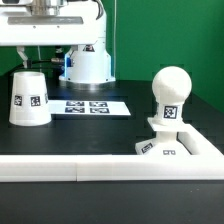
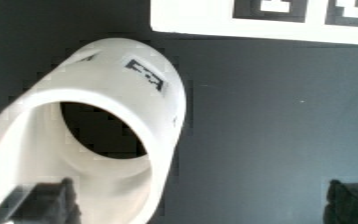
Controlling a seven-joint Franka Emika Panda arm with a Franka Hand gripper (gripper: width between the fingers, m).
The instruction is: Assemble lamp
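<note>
Gripper (image 2: 194, 205) seen in the wrist view with fingers (image 2: 39, 203) set wide apart, one dark tip at each side, nothing clamped between them. Nearer fingertip overlaps the rim of the shade (image 2: 96, 140); contact or mere overlap cannot be told. In the exterior view the gripper appears at 11 o'clock, fingertips in view over the shade.

Shade (image 1: 30, 97) standing on the black table (image 1: 110, 135) at 9 o'clock in the exterior view, wide end down, narrow end up, long axis vertical, square markers on its side. In the wrist view the same shade appears foreshortened, with a dark opening facing the camera; which end that opening is cannot be settled from that picture alone.

Bulb (image 1: 171, 92) seated upright on the base (image 1: 172, 147) at 3 to 4 o'clock in the exterior view, ball uppermost, neck down, marker on the neck. Base resting against the white rail (image 1: 60, 168) along the front edge.

Marker board (image 1: 93, 105) flat on the table just beside the shade, towards centre; its edge also shows in the wrist view (image 2: 265, 15), cropped.

Robot column (image 1: 88, 62) behind, upper part out of frame.
</note>
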